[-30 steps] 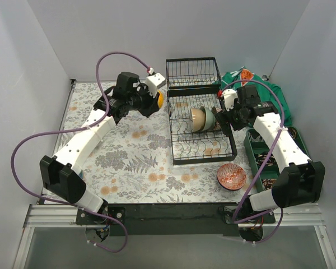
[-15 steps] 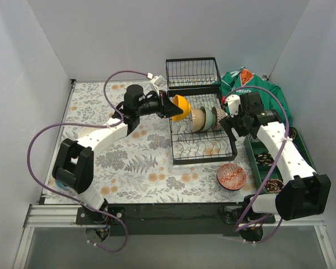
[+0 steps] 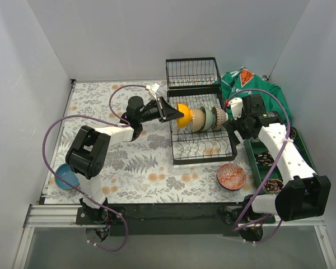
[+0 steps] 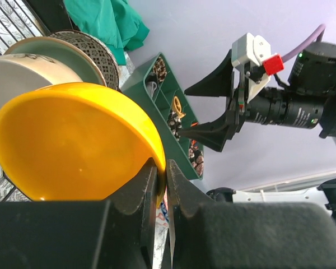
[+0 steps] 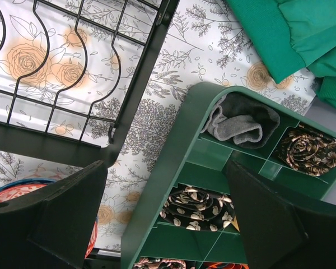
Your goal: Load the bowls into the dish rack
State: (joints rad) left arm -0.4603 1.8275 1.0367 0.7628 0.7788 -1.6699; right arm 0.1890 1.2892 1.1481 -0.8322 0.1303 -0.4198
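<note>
The left gripper (image 4: 161, 175) is nearly closed, its two fingers pinching the rim of the yellow-orange bowl (image 4: 73, 140), which it holds on edge. Just past its fingertips the bowl sits over the dish rack (image 3: 201, 150), at the near end of a row of bowls standing on edge. Right behind the yellow-orange bowl comes the cream bowl (image 3: 197, 118), then the mint green bowl (image 3: 209, 119) and a patterned bowl (image 3: 219, 114). Whether the held bowl rests on the wires cannot be told. Facing this hand from the far end of the row, the right gripper (image 5: 165, 165) stands with its jaws spread wide and holds nothing. Below it lie the corner of the rack and the green tray (image 5: 173, 168). Beyond it lies a green cloth (image 5: 280, 33). A red patterned bowl (image 3: 232, 177) lies on the table back toward the right arm's base, and a blue bowl (image 3: 66, 177) lies by the left arm's base.
</note>
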